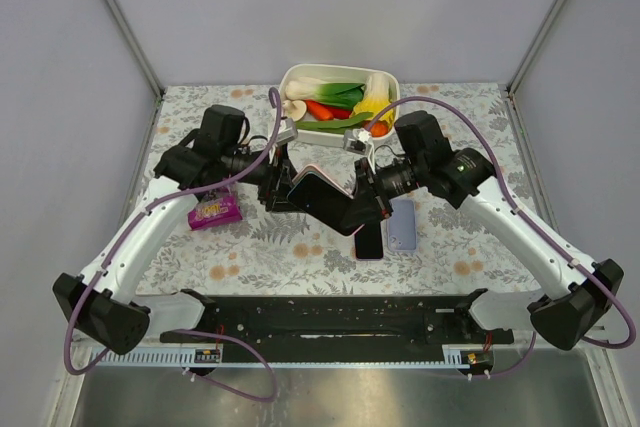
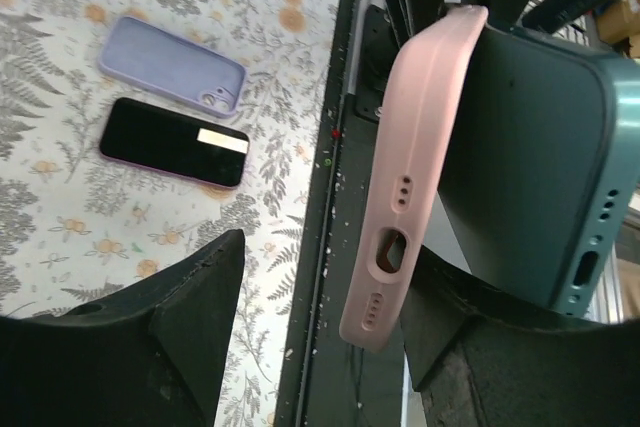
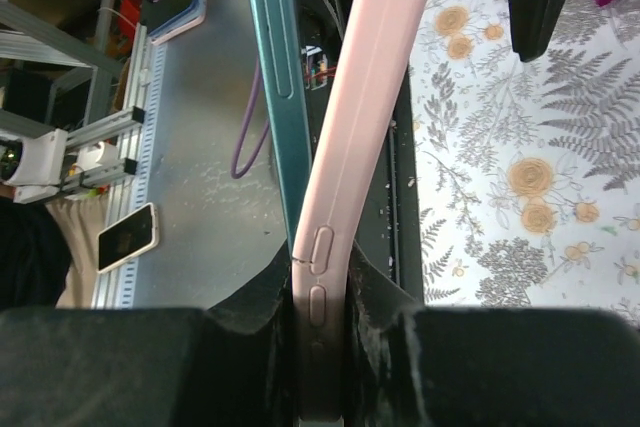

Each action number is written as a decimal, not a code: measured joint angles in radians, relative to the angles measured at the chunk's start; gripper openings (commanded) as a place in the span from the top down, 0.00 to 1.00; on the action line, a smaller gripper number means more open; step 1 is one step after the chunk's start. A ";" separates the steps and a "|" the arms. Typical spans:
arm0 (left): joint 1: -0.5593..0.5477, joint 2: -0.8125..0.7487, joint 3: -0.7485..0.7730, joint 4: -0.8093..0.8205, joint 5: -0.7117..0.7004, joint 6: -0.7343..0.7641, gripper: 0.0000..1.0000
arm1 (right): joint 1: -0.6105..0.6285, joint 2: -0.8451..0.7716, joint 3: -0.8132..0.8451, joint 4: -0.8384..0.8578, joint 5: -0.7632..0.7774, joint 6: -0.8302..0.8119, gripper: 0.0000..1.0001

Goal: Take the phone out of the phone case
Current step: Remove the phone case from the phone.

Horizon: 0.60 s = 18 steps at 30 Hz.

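Above the bench [image 1: 450,247] the phone [image 2: 540,167] is held aloft for peeling. One end is sprung from the case [image 2: 410,177], the other seated. That seated end is clamped by the right pincer [image 3: 320,347] as an anchor. The left pincer [image 2: 330,267] is spread beside the loose case end, seemingly gripping nothing. The screen is hidden.

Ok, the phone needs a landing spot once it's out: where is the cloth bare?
Bare: the near side between the purple packet and the black phone, and the far right corner beside the vegetable bin. Crowded: mid-table, around the held pink case and the lavender case.
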 measured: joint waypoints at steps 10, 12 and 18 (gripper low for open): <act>-0.002 0.010 0.002 -0.047 0.032 0.006 0.34 | 0.000 0.002 -0.005 0.008 -0.031 0.007 1.00; -0.002 0.010 0.002 -0.041 0.030 -0.015 0.33 | 0.000 0.002 -0.007 0.014 -0.032 0.008 1.00; 0.016 0.011 0.011 -0.002 0.039 -0.076 0.29 | -0.010 -0.004 -0.024 0.064 -0.037 0.007 1.00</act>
